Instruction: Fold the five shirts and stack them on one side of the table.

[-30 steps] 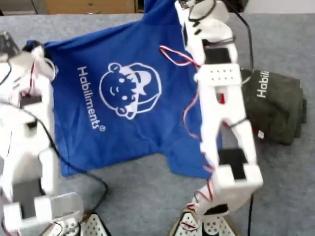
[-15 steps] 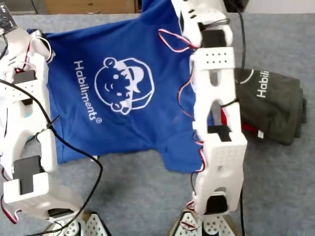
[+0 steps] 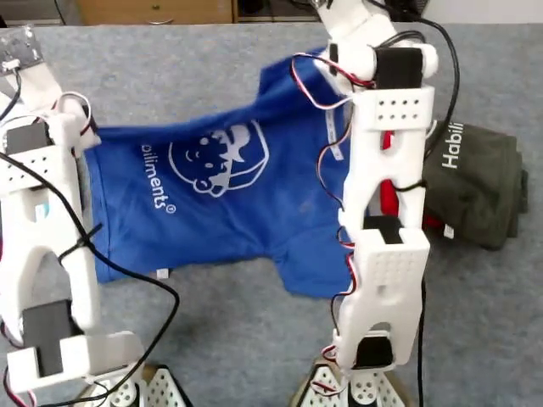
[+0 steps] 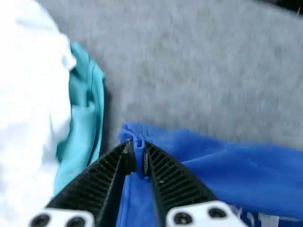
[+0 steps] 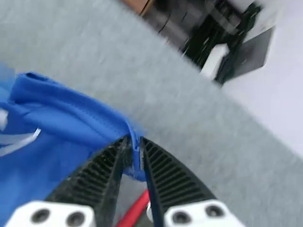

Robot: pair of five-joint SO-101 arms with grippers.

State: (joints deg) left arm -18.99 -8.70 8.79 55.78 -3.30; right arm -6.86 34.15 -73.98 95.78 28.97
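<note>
A blue shirt (image 3: 221, 212) with a white cartoon print lies spread across the middle of the grey table, its far part lifted and doubled toward the front. My left gripper (image 4: 137, 158) is shut on a bunched blue corner (image 4: 213, 161) at the shirt's far left. My right gripper (image 5: 134, 151) is shut on the blue hem (image 5: 57, 123) at the far right, under the right arm (image 3: 386, 170). A folded dark green shirt (image 3: 475, 186) lies at the right side of the table.
White cloth (image 4: 23, 118) and teal cloth (image 4: 83, 127) lie just beside the left gripper's corner. Both arm bases stand at the front edge with cables (image 3: 127, 271) trailing over the shirt. Bare grey table (image 3: 237, 339) lies in front, and wooden furniture (image 3: 153, 10) stands behind.
Both grippers have drawn the shirt's far edge toward the front. The top of the shirt now folds over and hides part of the print.
</note>
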